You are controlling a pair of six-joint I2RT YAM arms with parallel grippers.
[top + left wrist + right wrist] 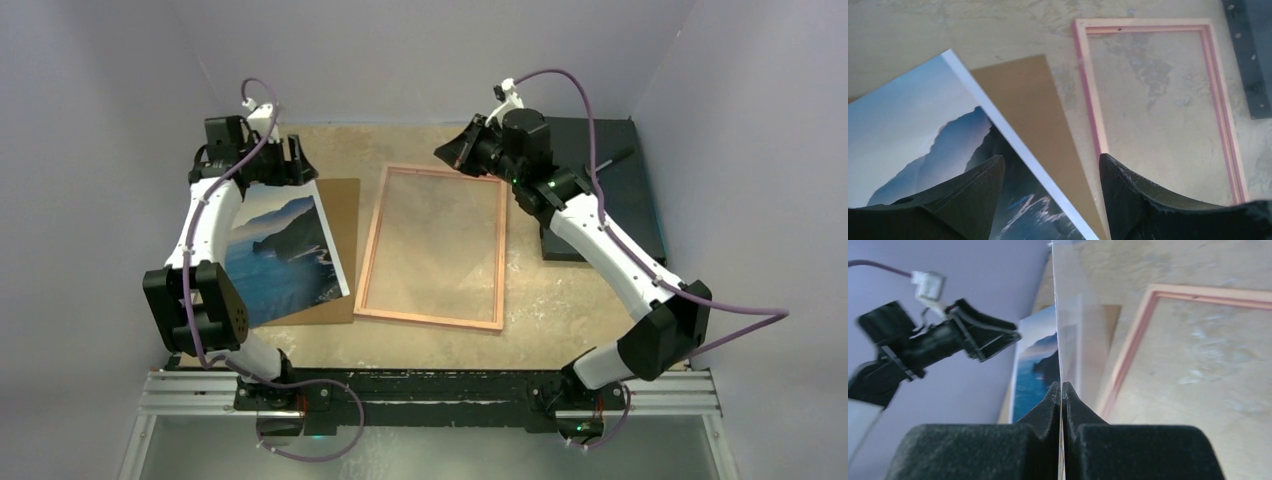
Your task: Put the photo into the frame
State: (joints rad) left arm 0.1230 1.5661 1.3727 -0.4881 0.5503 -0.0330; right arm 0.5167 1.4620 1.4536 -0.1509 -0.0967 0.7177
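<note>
The photo (pixel 285 255) lies tilted on the brown backing board (pixel 342 210), left of the frame (pixel 372 250). The frame lies flat in mid-table with its pale rim up. My left gripper (pixel 285 165) is open above the photo's far edge; in the left wrist view its fingers (pixel 973 190) stand wide apart over the photo (pixel 913 130) and the board (pixel 1033 105). My right gripper (pixel 455 150) is high above the middle of the frame's far edge. In the right wrist view it (pixel 1062 385) is shut on the edge of a thin clear pane (pixel 1073 315), seen edge-on above the frame (pixel 1128 360).
A black mat (pixel 620 170) lies at the back right under the right arm; its corner shows in the left wrist view (pixel 1248 60). Purple walls close in on three sides. A metal rail (pixel 430 390) runs along the near edge.
</note>
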